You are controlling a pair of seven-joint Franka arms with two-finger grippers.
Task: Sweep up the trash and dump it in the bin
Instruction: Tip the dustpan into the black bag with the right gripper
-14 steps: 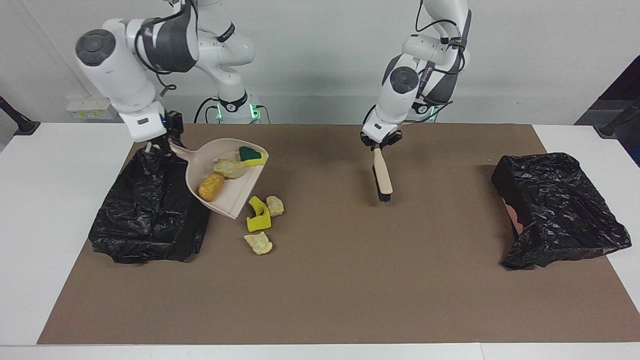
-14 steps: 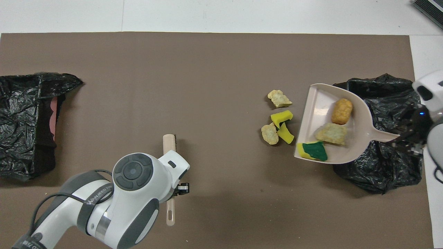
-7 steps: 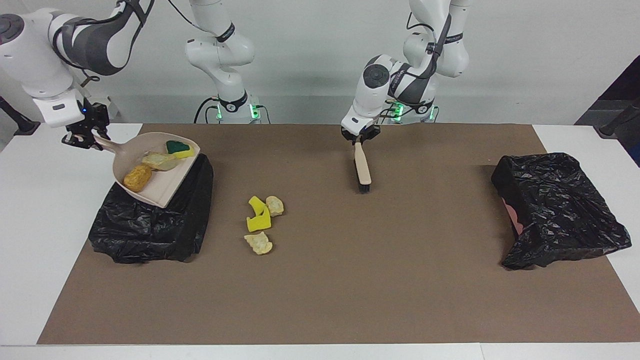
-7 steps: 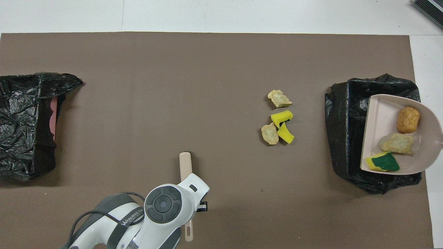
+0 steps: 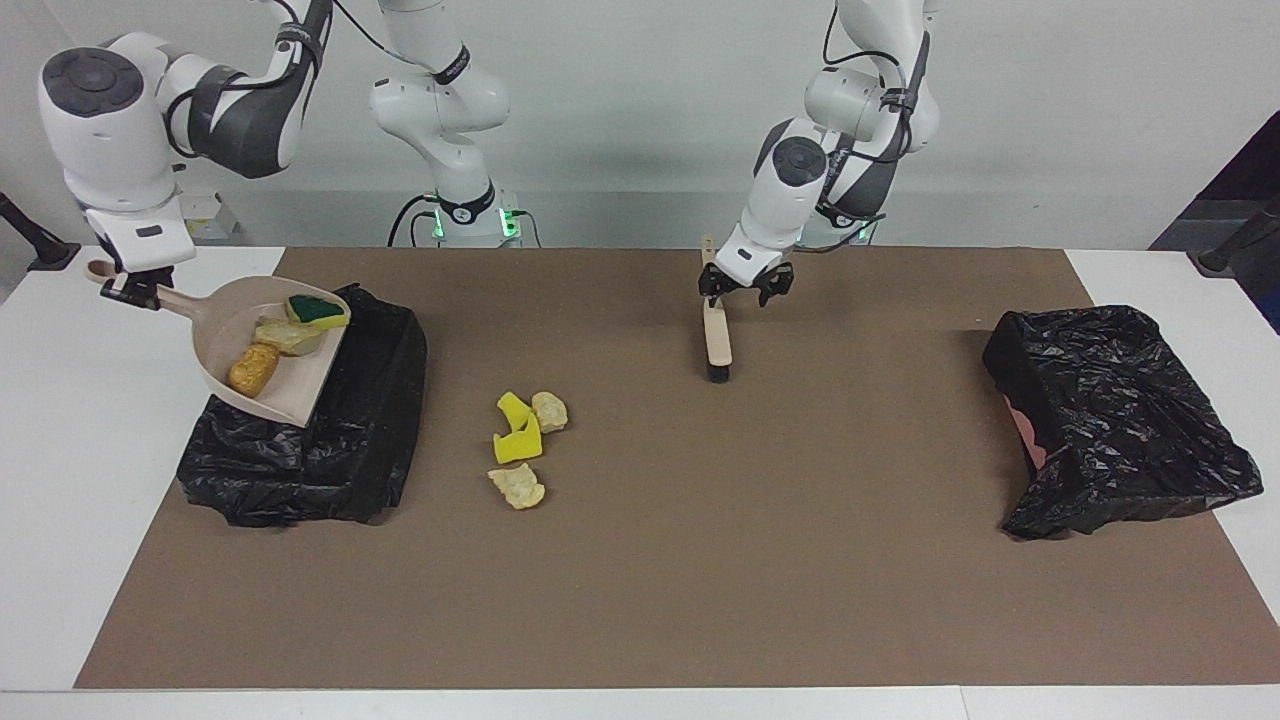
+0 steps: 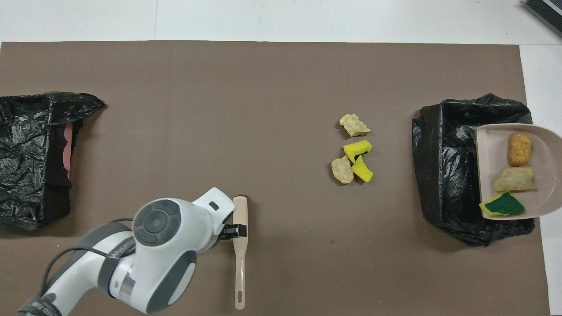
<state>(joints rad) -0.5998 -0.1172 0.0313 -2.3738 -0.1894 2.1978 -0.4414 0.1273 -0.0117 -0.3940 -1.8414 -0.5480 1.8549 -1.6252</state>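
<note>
My right gripper (image 5: 133,288) is shut on the handle of the beige dustpan (image 5: 300,385), held tilted over the black-lined bin (image 5: 330,460) at the right arm's end. An orange-brown chunk (image 5: 252,370), a cream chunk (image 5: 285,335) and a green-topped sponge (image 5: 318,310) lie in the pan (image 6: 544,188). Several yellow and cream trash pieces (image 5: 520,440) lie loose on the mat (image 6: 353,153), beside the bin (image 6: 443,175). The beige brush (image 5: 717,335) lies flat on the mat. My left gripper (image 5: 745,292) hangs open just above its handle (image 6: 240,259).
A second black-bagged bin (image 5: 1120,420) stands at the left arm's end of the brown mat (image 5: 760,560), also seen from overhead (image 6: 30,158). White table (image 5: 80,520) borders the mat on three sides.
The right arm swung the loaded dustpan over the bin. The left arm drew the brush toward the robots, then opened and let it drop flat.
</note>
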